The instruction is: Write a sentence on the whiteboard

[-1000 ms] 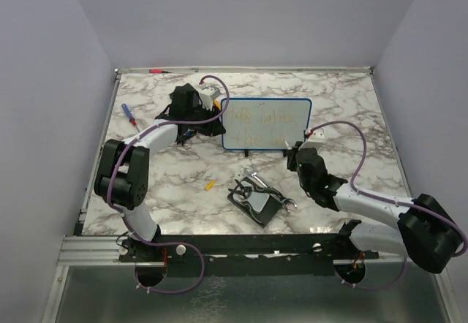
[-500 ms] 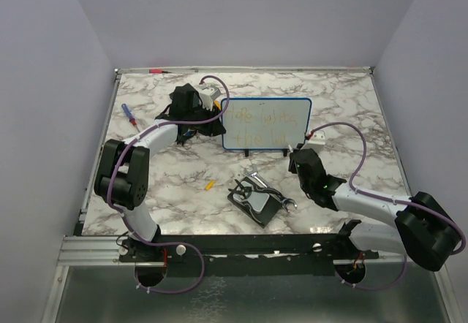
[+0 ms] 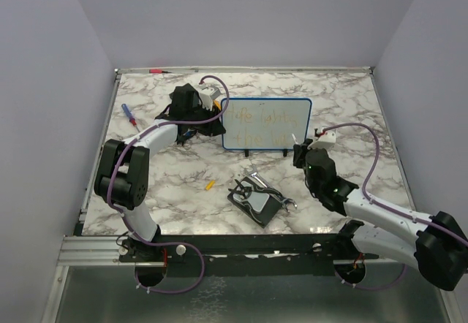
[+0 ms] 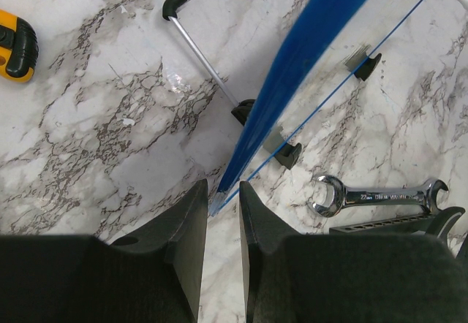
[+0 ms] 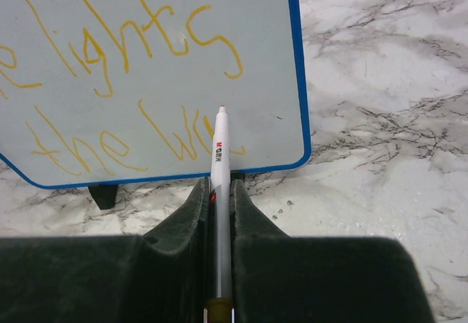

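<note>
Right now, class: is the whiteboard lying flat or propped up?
Propped up: the whiteboard stands on black feet and a metal stand.

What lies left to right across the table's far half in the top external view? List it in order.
Screwdriver → left end effector → whiteboard. The right end effector, holding a pen, overlaps the board's right end, so it is omitted.

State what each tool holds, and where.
Left tool pinches the whiteboard by its blue rim; right tool grips a white pen by its barrel.
</note>
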{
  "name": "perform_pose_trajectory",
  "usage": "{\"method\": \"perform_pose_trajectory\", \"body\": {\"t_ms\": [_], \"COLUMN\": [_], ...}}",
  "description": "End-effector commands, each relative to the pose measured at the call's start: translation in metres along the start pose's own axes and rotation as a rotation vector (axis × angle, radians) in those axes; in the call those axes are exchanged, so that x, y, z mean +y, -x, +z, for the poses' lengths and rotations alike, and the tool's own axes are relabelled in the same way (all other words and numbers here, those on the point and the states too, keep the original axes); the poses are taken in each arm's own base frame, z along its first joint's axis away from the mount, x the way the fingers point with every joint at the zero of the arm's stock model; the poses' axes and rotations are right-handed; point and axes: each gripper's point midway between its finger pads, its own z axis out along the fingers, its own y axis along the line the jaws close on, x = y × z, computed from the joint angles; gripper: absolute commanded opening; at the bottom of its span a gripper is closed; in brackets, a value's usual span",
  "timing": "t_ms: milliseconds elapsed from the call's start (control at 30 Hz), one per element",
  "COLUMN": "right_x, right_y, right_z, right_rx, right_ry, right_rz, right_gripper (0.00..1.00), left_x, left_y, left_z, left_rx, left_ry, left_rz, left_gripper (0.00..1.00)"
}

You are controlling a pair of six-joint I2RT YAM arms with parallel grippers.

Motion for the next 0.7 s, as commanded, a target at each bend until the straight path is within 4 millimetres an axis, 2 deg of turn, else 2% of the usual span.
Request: {"method": "perform_pose_trajectory", "body": {"t_ms": [0,467,667], "right_x": [-0.004,0.004,-0.002], "right_y": [0.003,-0.003,-0.010], "right_z": [0.001,0.013,0.017], "right_rx": [-0.018,-0.020,-0.013], "right_ry": [-0.005,0.005,-0.032], "right_rz": [-0.023,-0.038,-0.057], "right_gripper": [0.00,0.00,0.00], "left_x": [-0.003,-0.003,-0.003], "left_y": [0.013,0.013,0.012], "left_z": [-0.003,-0.003,-0.003], "left_rx": [-0.032,-0.031,-0.030], "left_ry": [0.007,0.008,0.007], "left_rz": [0.037,0.036,0.036], "left_gripper": [0.25,0.25,0.25]}}
